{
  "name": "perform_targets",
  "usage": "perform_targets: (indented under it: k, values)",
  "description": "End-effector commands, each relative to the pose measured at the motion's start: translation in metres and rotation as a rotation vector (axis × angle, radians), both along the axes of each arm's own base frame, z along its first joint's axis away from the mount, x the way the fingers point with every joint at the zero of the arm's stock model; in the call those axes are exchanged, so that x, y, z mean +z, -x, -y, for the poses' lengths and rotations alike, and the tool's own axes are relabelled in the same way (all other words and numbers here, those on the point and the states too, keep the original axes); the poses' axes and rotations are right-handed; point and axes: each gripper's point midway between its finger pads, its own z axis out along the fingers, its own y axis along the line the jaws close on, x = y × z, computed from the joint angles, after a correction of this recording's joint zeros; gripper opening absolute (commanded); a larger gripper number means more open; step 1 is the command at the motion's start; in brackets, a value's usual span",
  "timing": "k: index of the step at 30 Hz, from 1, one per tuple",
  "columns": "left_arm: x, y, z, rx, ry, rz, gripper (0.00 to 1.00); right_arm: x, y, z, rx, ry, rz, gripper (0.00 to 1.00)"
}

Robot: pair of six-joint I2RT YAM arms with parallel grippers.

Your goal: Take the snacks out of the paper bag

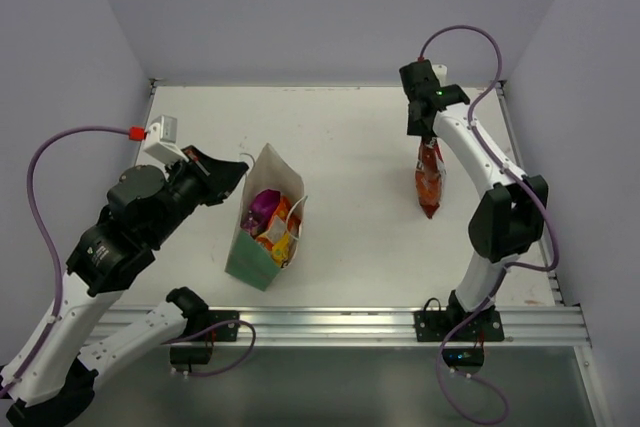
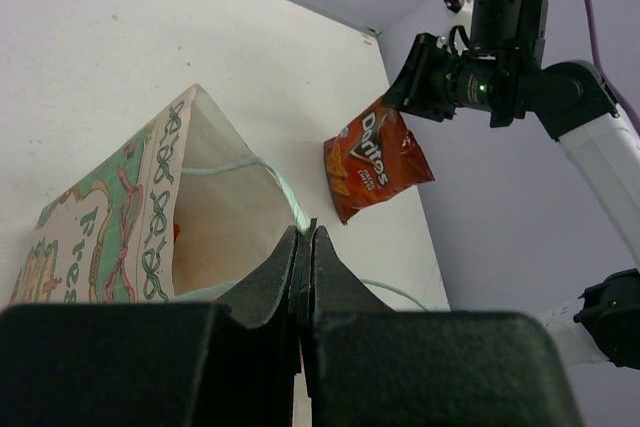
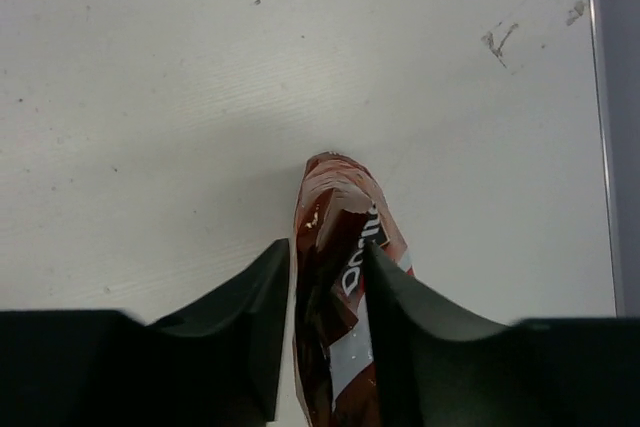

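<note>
We read "Doritos" in white letters on the red packet [image 2: 375, 162] in the left wrist view — the right wrist view shows only part of that logo. The paper bag [image 2: 110, 217] bears large letters on its cream face — cut off, but "Fres" can be read.

top: overhead | left wrist: high, sideways | right wrist: seemingly downward | shared: packet [image 1: 428, 179]

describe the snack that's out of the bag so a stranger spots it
Right side of the white table: find the right arm. Hanging from its jaws is a red-orange Doritos packet, the only snack outside the mint-green paper bag.
</note>
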Motion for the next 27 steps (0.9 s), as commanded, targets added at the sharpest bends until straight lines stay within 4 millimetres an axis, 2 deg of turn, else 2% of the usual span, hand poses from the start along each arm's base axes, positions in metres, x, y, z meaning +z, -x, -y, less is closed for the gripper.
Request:
perform_targets:
  k: [1,2,4,5,7,8,10,11,14,16,17,18,20,21,24,26,27]
  values:
    - [0.038,0.001,0.004,-0.017,0.086,0.098,0.01,0.036,0.004,0.01,-0.051,-0.016,0.079,0.43]
    - [0.036,0.0,0.004,-0.019,0.085,0.097,0.01,0.048,0.011,0.011,-0.048,-0.034,0.125,0.47]
    - [0.035,0.001,0.006,-0.024,0.089,0.096,0.01,0.061,0.018,0.014,-0.04,-0.04,0.168,0.77]
    - [0.032,-0.001,0.007,-0.027,0.09,0.094,0.01,0.074,0.027,0.016,-0.04,-0.046,0.197,0.82]
    - [0.031,-0.001,0.009,-0.034,0.096,0.092,0.02,0.084,0.038,0.014,-0.027,-0.056,0.207,0.83]
    - [0.031,-0.002,0.011,-0.039,0.099,0.093,0.02,0.097,0.046,0.012,-0.02,-0.071,0.235,0.83]
    - [0.032,-0.002,0.015,-0.052,0.113,0.099,0.01,0.107,0.06,-0.005,0.028,-0.106,0.248,0.83]
    - [0.033,-0.003,0.017,-0.061,0.119,0.103,0.0,0.12,0.07,-0.011,0.052,-0.137,0.277,0.83]
    - [0.038,-0.002,0.028,-0.11,0.145,0.114,0.0,0.14,0.09,-0.054,0.172,-0.279,0.304,0.82]
    - [0.036,-0.003,0.033,-0.127,0.145,0.106,0.0,0.158,0.11,-0.082,0.257,-0.395,0.33,0.77]
    - [0.036,-0.003,0.032,-0.125,0.145,0.106,0.0,0.163,0.118,-0.102,0.331,-0.477,0.329,0.74]
    - [0.037,-0.003,0.031,-0.121,0.146,0.108,0.0,0.174,0.132,-0.119,0.401,-0.537,0.343,0.66]
    - [0.038,-0.002,0.029,-0.114,0.146,0.115,0.0,0.182,0.149,-0.146,0.497,-0.64,0.336,0.51]
    - [0.037,-0.002,0.027,-0.108,0.144,0.116,0.0,0.187,0.161,-0.164,0.572,-0.691,0.326,0.31]
    - [0.036,-0.001,0.024,-0.094,0.136,0.113,0.0,0.198,0.192,-0.206,0.753,-0.81,0.291,0.0]
    - [0.036,0.0,0.023,-0.094,0.14,0.113,0.0,0.201,0.2,-0.224,0.8,-0.844,0.271,0.0]
    - [0.036,0.0,0.024,-0.098,0.143,0.111,0.0,0.201,0.214,-0.237,0.856,-0.867,0.242,0.0]
